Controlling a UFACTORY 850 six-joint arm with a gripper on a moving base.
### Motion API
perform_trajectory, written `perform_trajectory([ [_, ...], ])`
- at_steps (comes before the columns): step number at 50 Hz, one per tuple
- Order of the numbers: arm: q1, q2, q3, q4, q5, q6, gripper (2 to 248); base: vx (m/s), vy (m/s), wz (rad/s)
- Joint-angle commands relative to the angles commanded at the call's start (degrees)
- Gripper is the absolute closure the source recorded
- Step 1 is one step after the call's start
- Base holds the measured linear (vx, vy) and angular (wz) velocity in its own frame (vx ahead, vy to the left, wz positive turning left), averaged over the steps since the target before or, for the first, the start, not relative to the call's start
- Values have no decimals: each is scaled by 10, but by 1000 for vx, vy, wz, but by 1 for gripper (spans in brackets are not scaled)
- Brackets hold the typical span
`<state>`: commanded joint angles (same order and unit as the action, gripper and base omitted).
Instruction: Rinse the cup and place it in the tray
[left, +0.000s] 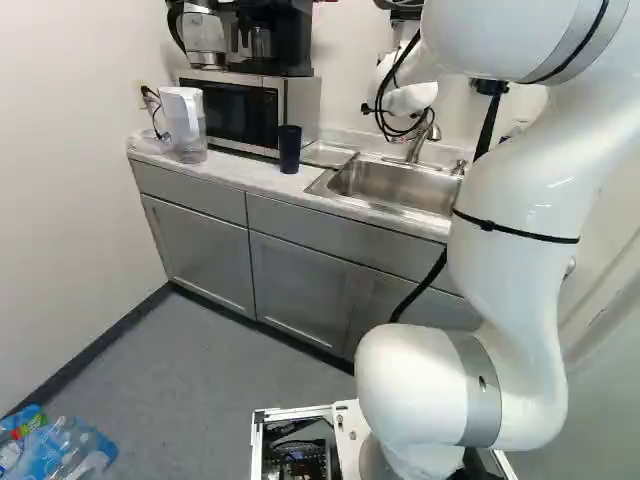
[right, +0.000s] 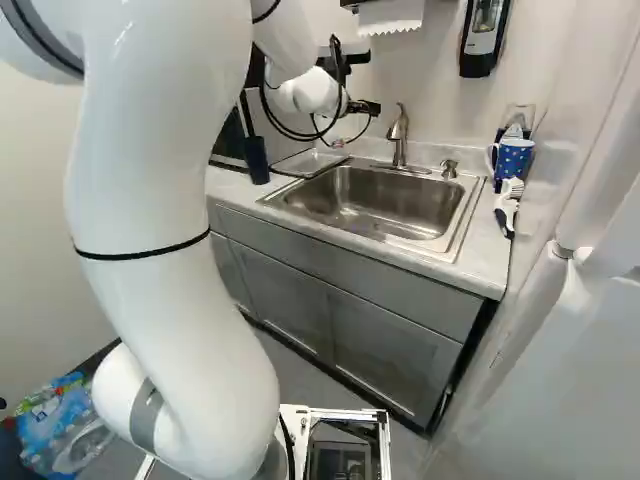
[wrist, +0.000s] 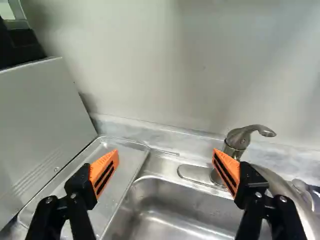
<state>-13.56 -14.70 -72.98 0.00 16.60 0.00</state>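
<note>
Grey cabinets (left: 305, 285) carry the pale counter (left: 225, 173) ahead of you, with the sink (right: 375, 200) set into it; take that sink as your landmark. Farthest left of it in the left base view, you have a water pitcher (left: 184, 122), then the microwave (left: 241, 115) with a coffee maker (left: 270, 38) on top. Your dark cup (left: 289, 148) stands upright on the counter, between the microwave's front and the sink. Next comes what looks like a shallow tray (wrist: 122, 162), lying just beside the sink, against its left side. Your gripper (right: 366, 107) is up over the sink area, small and partly hidden in the base views, but the wrist view shows its jaws released and spread wide, nothing between the orange pads (wrist: 104, 170). The faucet (right: 400, 138) rises behind the sink, and right of the sink you'll see a blue patterned mug (right: 513, 157) near the wall.
</note>
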Motion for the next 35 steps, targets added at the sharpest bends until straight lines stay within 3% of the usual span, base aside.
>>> perform_trajectory([
  [35,-22,-16,-18,0,-1,0,3,0,0,0],
])
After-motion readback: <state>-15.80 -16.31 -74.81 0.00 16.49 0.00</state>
